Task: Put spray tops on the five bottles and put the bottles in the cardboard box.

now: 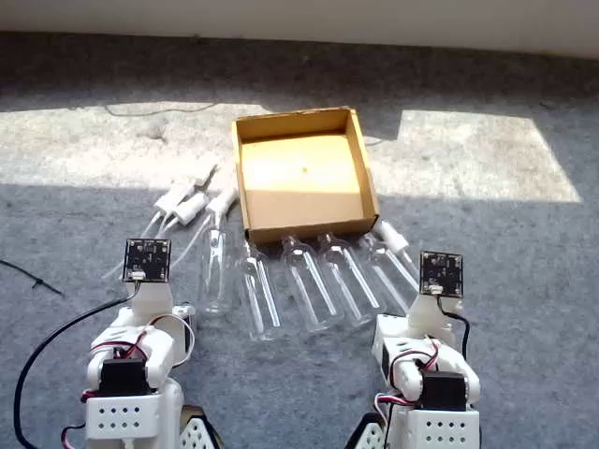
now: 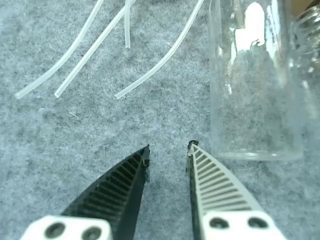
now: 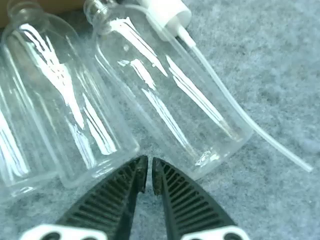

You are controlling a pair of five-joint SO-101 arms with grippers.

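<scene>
Five bottles (image 1: pixel 309 285) lie uncapped just near the cardboard box (image 1: pixel 309 227), with spray tops (image 1: pixel 187 206) to their left, seemingly staged within reach. The left tool (image 2: pixel 168 148) is slightly spread and the right tool (image 3: pixel 149 165) pressed together, both empty.

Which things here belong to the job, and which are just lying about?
Job: bottles, spray tops, lone spray top, box.
Lying about: black strand, thin cord, both on the carpet.
</scene>
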